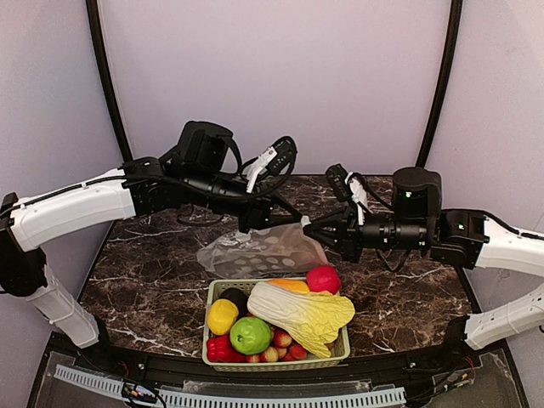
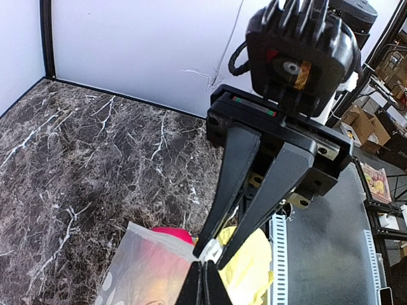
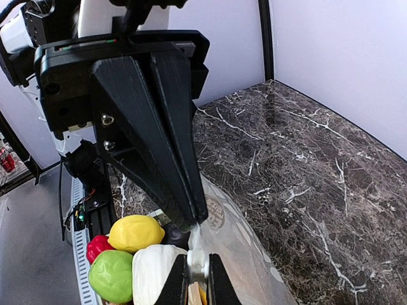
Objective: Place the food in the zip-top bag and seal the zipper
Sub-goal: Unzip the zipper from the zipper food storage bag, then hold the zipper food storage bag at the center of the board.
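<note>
A pale green slotted basket (image 1: 274, 365) sits at the bottom centre of the overhead view, on a dark marbled table (image 1: 153, 280). It holds all the toy food. A red pepper (image 1: 218, 348) lies at its lower left corner, with a green apple (image 1: 250, 335) beside it and a yellow lemon (image 1: 223, 316) just above. A large pale napa cabbage (image 1: 302, 313) lies slantwise across the middle. A magenta fruit (image 1: 323, 279) rests at the upper right rim.

Just behind the basket, at the centre of the frame, is the zip-top bag (image 1: 268, 251), clear with white dots. Its lower part rests on the table and its upper edge is lifted. The left gripper (image 1: 255, 226) reaches in from the left, its jaws closed and pinching that edge. The right gripper (image 1: 308, 229) reaches in from the right and is clamped on the same edge, tip to tip with the left one. Whether the zipper is pressed shut cannot be told.

Beyond them, a plain pale wall (image 1: 280, 76) fills the top of the frame.
</note>
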{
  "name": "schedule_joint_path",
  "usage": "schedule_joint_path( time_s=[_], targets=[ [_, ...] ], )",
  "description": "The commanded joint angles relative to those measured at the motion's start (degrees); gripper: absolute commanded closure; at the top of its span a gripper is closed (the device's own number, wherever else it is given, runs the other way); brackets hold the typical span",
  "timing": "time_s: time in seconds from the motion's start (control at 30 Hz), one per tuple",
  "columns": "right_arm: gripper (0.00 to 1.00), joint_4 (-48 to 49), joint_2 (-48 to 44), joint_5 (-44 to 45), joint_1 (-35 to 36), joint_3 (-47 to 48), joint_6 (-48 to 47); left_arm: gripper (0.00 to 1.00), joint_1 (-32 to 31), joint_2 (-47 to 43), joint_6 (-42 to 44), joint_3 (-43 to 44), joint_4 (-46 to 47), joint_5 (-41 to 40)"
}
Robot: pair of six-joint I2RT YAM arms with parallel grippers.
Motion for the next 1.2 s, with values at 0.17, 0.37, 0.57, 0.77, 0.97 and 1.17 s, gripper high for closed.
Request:
schedule_joint_path(
  time_s=[0.17, 0.37, 0.57, 0.77, 0.97, 1.17],
  targets=[
    [1.0, -4.41, 0.33, -0.71, -0.4, -1.44, 0.63, 0.99, 0.59, -4.94, -0.48, -1.75, 2.91, -1.4],
    [1.0, -3.92, 0.3, -1.12, -0.35, -0.97, 0.82, 0.99, 0.56, -5.22, -0.67, -1.96, 2.05, -0.58],
    [1.0, -2.69, -0.03, -1.99, -0.41, -0.16, 0.65, 0.54, 0.53, -4.01, -0.29, -2.48, 0.1, 2.33],
    [1.0, -2.48, 0.4, -2.7, -0.34, 0.07, 0.7, 0.35, 0.53, -2.21, 0.42, -2.26, -1.26, 3.27],
    [1.0, -2.39, 0.69, -3.06, -0.42, 0.24, 0.81, 0.44, 0.57, -0.54, 0.34, -1.97, 0.04, 4.09],
    [1.0, -2.39, 0.94, -3.12, -0.35, 0.28, 0.55, 0.56, 0.57, 1.29, 0.05, -0.78, 0.6, 5.01]
  ],
)
